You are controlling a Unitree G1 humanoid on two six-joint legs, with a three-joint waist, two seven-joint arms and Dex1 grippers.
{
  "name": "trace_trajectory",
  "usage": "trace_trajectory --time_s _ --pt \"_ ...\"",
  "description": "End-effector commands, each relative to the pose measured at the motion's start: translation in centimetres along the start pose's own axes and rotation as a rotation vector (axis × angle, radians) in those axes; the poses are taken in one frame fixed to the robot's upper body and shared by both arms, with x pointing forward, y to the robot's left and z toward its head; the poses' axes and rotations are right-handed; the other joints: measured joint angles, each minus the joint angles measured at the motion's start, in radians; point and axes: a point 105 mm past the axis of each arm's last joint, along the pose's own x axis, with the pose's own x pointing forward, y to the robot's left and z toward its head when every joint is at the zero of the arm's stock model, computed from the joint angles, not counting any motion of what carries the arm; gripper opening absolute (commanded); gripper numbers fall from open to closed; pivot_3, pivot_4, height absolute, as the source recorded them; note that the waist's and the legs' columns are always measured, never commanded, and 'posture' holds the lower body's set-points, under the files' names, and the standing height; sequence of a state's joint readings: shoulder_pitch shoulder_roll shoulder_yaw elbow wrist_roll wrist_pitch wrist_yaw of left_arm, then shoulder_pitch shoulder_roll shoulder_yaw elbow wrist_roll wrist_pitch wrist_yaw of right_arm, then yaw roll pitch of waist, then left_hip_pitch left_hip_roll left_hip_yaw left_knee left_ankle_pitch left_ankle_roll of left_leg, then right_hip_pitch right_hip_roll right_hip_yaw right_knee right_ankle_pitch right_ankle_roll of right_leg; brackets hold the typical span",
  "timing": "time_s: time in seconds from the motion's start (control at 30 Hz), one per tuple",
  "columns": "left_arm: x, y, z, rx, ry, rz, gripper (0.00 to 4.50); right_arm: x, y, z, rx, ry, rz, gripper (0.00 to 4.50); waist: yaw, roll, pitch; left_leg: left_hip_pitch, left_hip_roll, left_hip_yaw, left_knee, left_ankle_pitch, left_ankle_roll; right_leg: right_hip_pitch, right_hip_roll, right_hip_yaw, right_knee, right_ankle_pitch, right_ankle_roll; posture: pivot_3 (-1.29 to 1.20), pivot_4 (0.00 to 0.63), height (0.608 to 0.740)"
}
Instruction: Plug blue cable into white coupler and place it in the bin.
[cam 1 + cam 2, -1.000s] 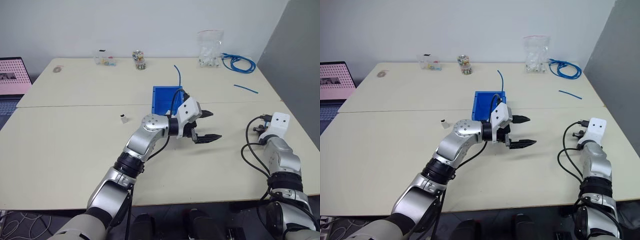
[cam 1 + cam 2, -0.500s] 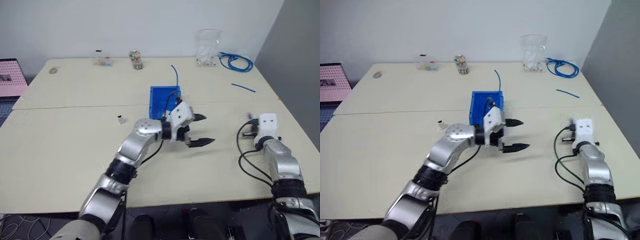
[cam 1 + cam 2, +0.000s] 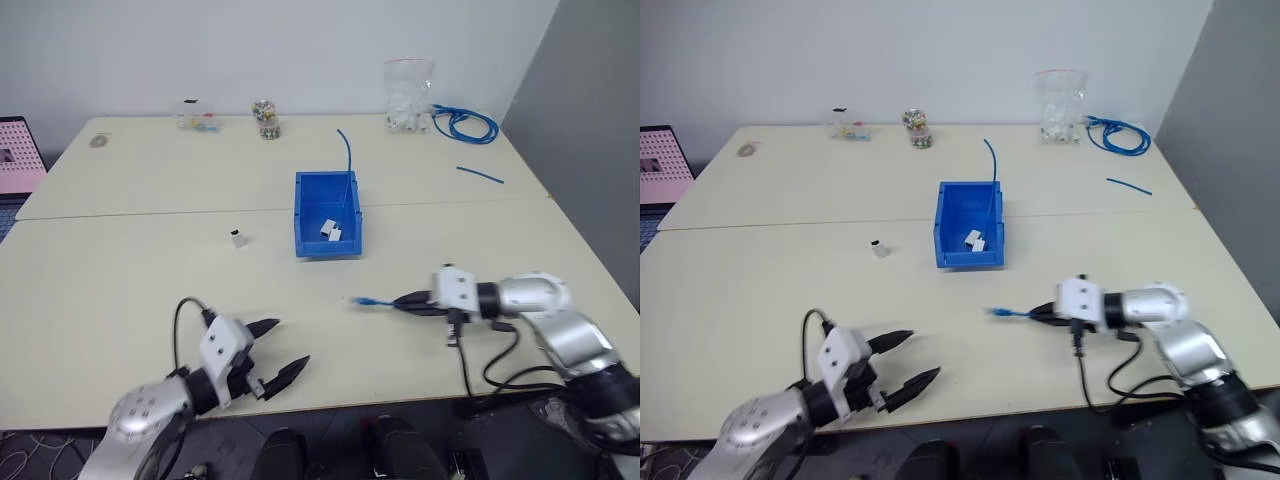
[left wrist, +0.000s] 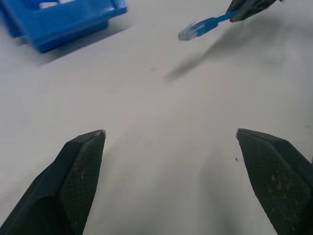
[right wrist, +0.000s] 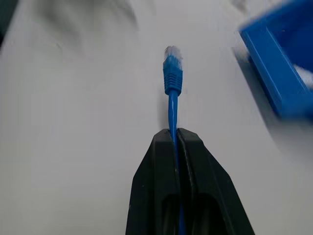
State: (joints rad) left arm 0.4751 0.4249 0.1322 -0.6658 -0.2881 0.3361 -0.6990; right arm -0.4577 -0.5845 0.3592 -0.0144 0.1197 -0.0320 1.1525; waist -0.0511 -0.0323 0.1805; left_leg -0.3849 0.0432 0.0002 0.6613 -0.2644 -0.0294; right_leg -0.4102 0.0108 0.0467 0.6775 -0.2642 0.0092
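Note:
My right gripper (image 3: 400, 300) is shut on the blue cable (image 3: 368, 300), whose plug end sticks out past the fingertips just above the table, in front of the bin (image 3: 326, 246). In the right wrist view the cable (image 5: 172, 83) runs out from between the closed fingers. The blue bin holds two small white pieces (image 3: 328, 229). A white coupler (image 3: 236, 238) stands on the table left of the bin. My left gripper (image 3: 292, 342) is open and empty at the near left edge of the table, far from both.
A second thin blue cable (image 3: 346, 162) rises from the bin's far side. At the back stand a clear bag of white parts (image 3: 408, 100), a coiled blue cable bundle (image 3: 462, 123), a jar (image 3: 266, 118) and a small clear box (image 3: 196, 116). A short blue piece (image 3: 480, 175) lies back right.
My left arm has pulled back from beside the bin to the table's near left edge, still open. My right gripper has swung in toward the table's middle and now shows the cable in its grip.

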Motion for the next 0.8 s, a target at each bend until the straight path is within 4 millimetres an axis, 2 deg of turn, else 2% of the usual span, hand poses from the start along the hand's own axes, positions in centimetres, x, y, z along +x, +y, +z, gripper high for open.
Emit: trace_trajectory --time_s 0.03,0.13,0.17,0.3,0.4,0.5,0.67,0.8 --pt "-1.5 -1.0 0.7 -0.018 -0.038 0.127 4.50 3.1 0.8 -0.4 -0.123 0.013 0.108 0.07 0.004 0.000 0.000 0.000 0.000 0.000 0.000 0.000 0.000 0.000 0.000 0.000 0.000 0.000 0.000 0.00 0.150 0.740" --pt "-2.2 -2.1 -0.4 -0.083 -0.013 0.181 4.50 4.4 1.0 -1.1 -0.142 0.020 0.151 0.07 0.021 0.000 0.001 0.000 -0.002 0.002 -0.001 0.000 0.000 0.000 0.001 -0.001 0.000 -0.002 -0.003 0.00 0.150 0.740" --pt "-2.4 -2.4 -0.8 -0.097 -0.003 0.192 4.50 4.6 1.0 -1.2 -0.133 0.015 0.156 0.50 0.022 0.000 0.001 0.000 -0.003 0.002 -0.001 0.000 0.000 0.000 0.001 -0.002 0.000 -0.003 -0.005 0.00 0.150 0.740" --pt "-3.0 -2.6 -2.4 -0.118 0.034 0.218 4.50 4.4 1.6 -1.7 -0.103 0.024 0.211 1.36 0.020 0.001 0.001 0.000 -0.002 0.002 0.000 0.000 0.000 0.000 0.001 0.000 0.000 -0.003 -0.005 0.00 0.150 0.740" --pt "-2.9 -1.8 -2.3 -0.090 0.029 0.207 4.50 3.8 1.0 -1.1 -0.028 -0.005 0.140 2.11 0.020 0.001 0.001 0.001 -0.001 0.002 -0.001 -0.001 0.000 0.000 0.001 0.000 0.000 -0.003 -0.005 0.00 0.150 0.740" --pt "-2.3 -0.2 -1.6 -0.031 0.017 0.156 4.50 2.1 0.9 -0.3 0.075 -0.030 0.065 2.92 0.025 0.001 0.001 0.000 0.000 0.002 -0.001 -0.001 0.000 -0.001 0.003 -0.002 0.001 -0.004 -0.007 0.00 0.150 0.740" --pt "-0.1 2.1 0.0 0.059 0.012 -0.025 4.50 -1.5 0.9 1.5 0.397 -0.095 -0.071 4.15 0.026 0.003 0.002 -0.001 0.002 0.001 -0.001 -0.001 -0.001 -0.001 0.003 -0.005 0.003 -0.005 -0.009 0.00 0.150 0.740" --pt "2.1 2.4 -0.2 0.132 0.062 -0.247 4.50 -4.1 1.9 2.2 0.651 -0.108 -0.095 4.15 0.019 0.004 0.003 0.001 0.002 0.001 -0.001 -0.001 -0.001 0.000 0.004 -0.004 0.003 -0.004 -0.007 0.00 0.150 0.740"
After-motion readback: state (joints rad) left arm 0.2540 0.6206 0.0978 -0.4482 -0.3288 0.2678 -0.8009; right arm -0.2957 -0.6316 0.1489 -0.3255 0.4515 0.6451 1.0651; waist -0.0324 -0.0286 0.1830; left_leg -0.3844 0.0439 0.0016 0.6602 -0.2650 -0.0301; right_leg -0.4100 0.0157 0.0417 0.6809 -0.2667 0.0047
